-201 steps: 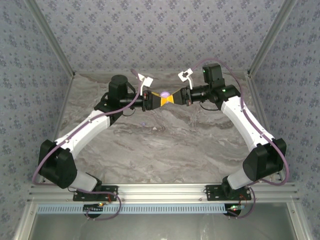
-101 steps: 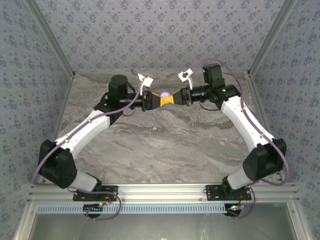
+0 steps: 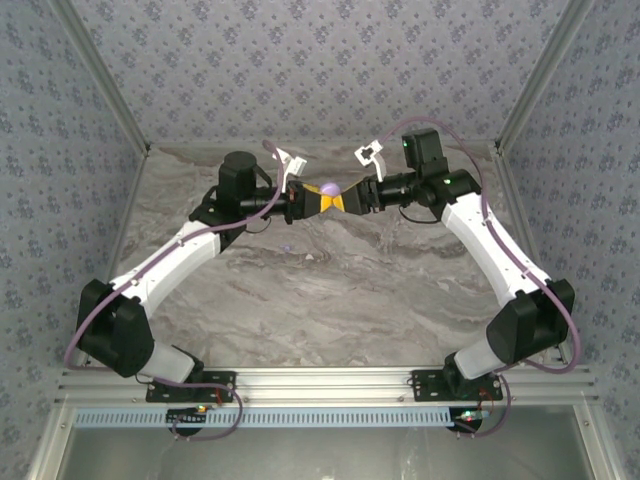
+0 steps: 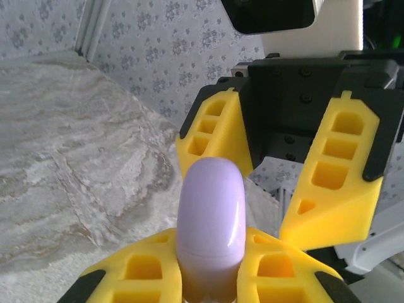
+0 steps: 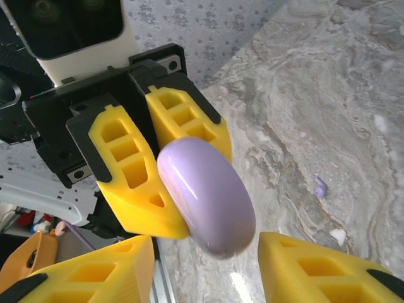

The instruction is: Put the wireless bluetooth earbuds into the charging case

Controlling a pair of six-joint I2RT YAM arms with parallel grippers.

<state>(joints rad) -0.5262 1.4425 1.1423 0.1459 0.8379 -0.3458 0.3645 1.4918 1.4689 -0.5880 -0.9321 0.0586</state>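
The marbled tabletop (image 3: 350,290) lies under both raised arms; the left end effector (image 4: 211,259) is closed narrow on the lilac case (image 4: 211,208), holding it in the air near the far wall; the right end effector (image 5: 205,265) faces it, jaws wide on either side of the case's free end; a lilac earbud (image 5: 320,185) lies on the tabletop below, well apart from both end effectors.

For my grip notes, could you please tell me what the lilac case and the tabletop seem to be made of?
The lilac case: probably smooth, glossy plastic, judging by its sharp white highlights. The tabletop: a grey marble look with veining and a slight sheen; real stone or a printed surface, I cannot tell.
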